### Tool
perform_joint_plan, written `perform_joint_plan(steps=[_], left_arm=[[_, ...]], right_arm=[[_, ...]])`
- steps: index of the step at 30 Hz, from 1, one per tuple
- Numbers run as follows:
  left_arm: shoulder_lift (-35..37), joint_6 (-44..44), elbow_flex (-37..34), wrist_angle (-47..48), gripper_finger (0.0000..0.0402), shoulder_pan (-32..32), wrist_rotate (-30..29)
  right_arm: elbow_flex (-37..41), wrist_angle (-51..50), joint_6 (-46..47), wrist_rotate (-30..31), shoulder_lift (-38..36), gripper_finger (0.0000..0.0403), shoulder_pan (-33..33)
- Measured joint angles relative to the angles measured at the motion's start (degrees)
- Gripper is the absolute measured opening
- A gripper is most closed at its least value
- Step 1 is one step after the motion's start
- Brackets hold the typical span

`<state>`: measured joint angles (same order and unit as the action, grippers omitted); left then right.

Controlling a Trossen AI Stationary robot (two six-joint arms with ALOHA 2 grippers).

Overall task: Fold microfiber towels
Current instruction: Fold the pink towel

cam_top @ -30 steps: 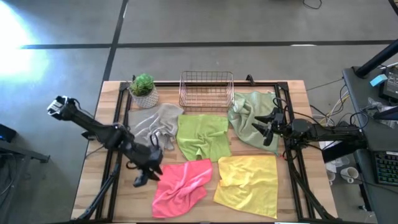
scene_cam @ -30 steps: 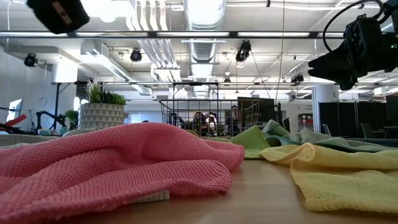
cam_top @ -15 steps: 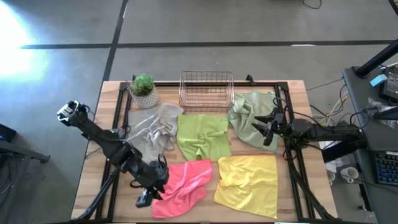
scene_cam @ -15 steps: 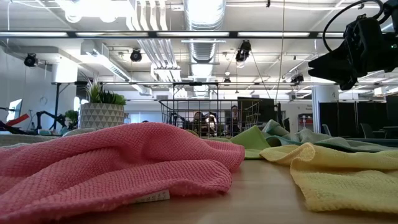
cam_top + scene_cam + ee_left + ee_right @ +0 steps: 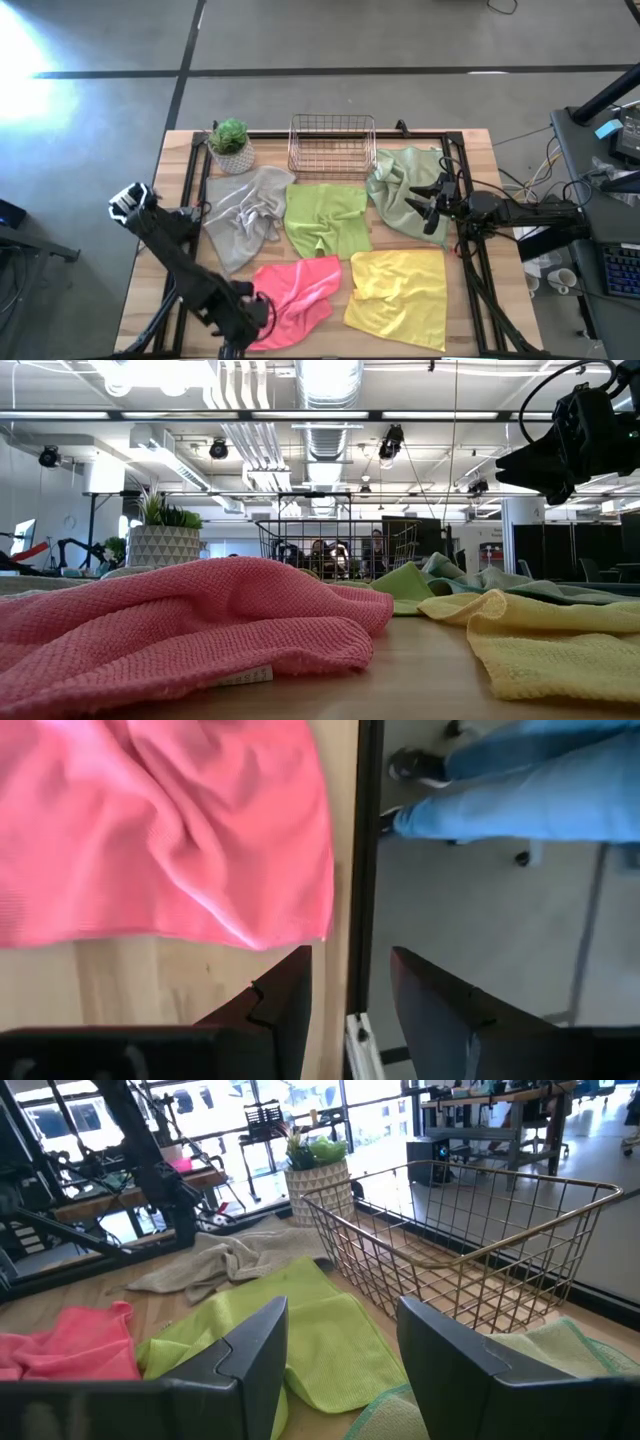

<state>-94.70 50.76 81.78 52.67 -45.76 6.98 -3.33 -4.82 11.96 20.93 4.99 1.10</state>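
One hot pink towel [image 5: 295, 297] lies diagonally beside the released left claw [image 5: 350, 995].

The left claw [image 5: 348, 990] sits at the bottom edge of the high view. A person's jeans and shoes [image 5: 520, 780] run off the left wrist view's edge. From table height, the pink towel [image 5: 180, 620] hides most of the counter [image 5: 430, 680]. The copper basket [image 5: 480, 1250] is wholly inside the right wrist view.
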Motion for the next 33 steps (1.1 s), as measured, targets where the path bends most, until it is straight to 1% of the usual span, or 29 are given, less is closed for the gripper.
perform_joint_plan(steps=[2, 10, 14, 21, 33], left_arm=[[-1.3, 0.2, 0.0, -0.3, 0.0122, -1.1, -0.5], [-4.1, 2.0, 0.0, -3.1, 0.0122, -4.5, -6.7], [-6.1, 2.9, 0.0, -4.1, 0.0122, -5.7, -7.1], [-11.0, 3.0, 0.0, -9.4, 0.0122, -7.0, -7.1], [-15.6, 3.3, 0.5, -10.4, 0.0122, -7.4, -7.1]], right_arm=[[0.0, 0.0, 0.0, 0.0, 0.0, 0.0178, 0.0], [0.0, 0.0, 0.0, 0.0, 0.0, 0.0178, 0.0], [0.0, 0.0, 0.0, 0.0, 0.0, 0.0178, 0.0], [0.0, 0.0, 0.0, 0.0, 0.0, 0.0178, 0.0], [0.0, 0.0, 0.0, 0.0, 0.0, 0.0178, 0.0]])
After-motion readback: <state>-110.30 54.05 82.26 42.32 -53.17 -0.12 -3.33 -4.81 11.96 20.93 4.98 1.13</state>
